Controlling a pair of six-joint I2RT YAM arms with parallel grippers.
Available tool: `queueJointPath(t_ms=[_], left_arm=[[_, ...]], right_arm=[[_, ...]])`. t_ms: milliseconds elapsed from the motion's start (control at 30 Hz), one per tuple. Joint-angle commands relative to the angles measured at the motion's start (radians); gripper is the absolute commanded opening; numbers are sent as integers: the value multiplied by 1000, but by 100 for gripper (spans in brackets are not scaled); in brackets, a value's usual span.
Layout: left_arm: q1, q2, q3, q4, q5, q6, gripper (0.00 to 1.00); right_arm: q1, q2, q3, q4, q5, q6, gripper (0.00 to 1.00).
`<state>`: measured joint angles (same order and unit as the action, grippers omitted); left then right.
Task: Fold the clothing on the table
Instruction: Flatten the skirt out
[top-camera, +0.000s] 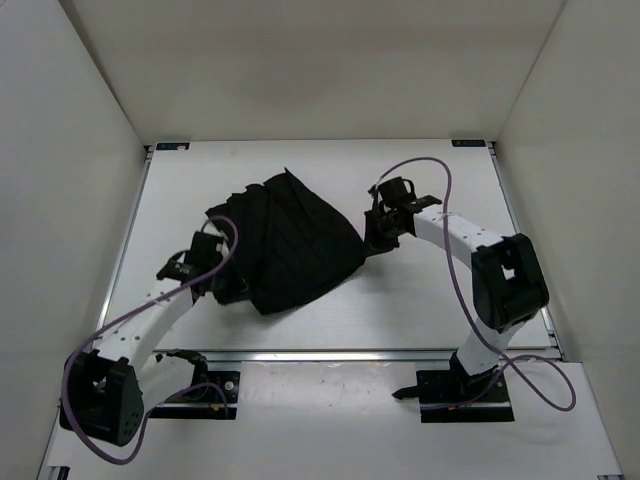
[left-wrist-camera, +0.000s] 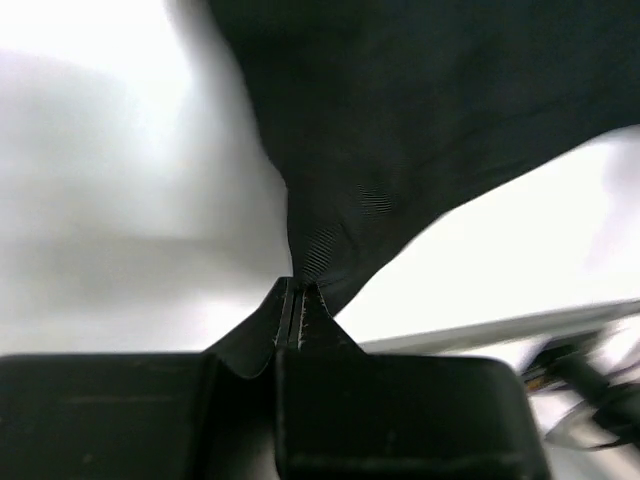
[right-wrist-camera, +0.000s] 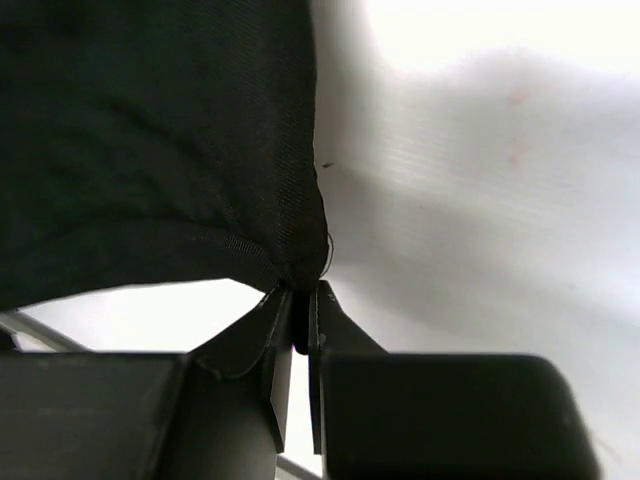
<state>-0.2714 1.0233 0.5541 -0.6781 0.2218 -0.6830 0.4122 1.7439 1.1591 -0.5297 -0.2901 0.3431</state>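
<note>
White table, black pleated clothing near its middle

One black pleated skirt is lying on one white table. Two robot arms are showing: one left arm and one right arm. Each is carrying one gripper, making two: the left gripper and the right gripper. Two purple cables are trailing, a left cable and a right cable.
</note>
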Motion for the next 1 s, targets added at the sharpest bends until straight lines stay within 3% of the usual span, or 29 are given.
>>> queueJointPath(t_ms=[0,167,333,500,633,700,767,867,967], left_arm=[[37,56,255,52,-64,-41,0],[73,118,568,66,-65,-130,0],[75,161,739,63,-64,-155,0],[104,346,947,77,11,-174,0],[124,500,1105,123,88,-204,0],[135,610,1267,127,116,-216,0],[139,688,1423,114,152,-216,0],[152,773,1612,84,191,-207,0],[155,723,1537,86,192,-164,0]], right_arm=[[-1,-199,135,-64,69,-26,0],[14,-424,249,-148,106,-18,0],[27,-506,364,-202,126,-15,0],[-55,-394,534,-199,60,-84,0],[-105,-209,732,-207,23,-133,1],[-105,-115,931,-243,34,-150,0],[-125,-89,1017,-236,26,-156,0],[-150,-89,1041,-219,-1,-148,0],[-170,-130,923,-208,-12,-159,0]])
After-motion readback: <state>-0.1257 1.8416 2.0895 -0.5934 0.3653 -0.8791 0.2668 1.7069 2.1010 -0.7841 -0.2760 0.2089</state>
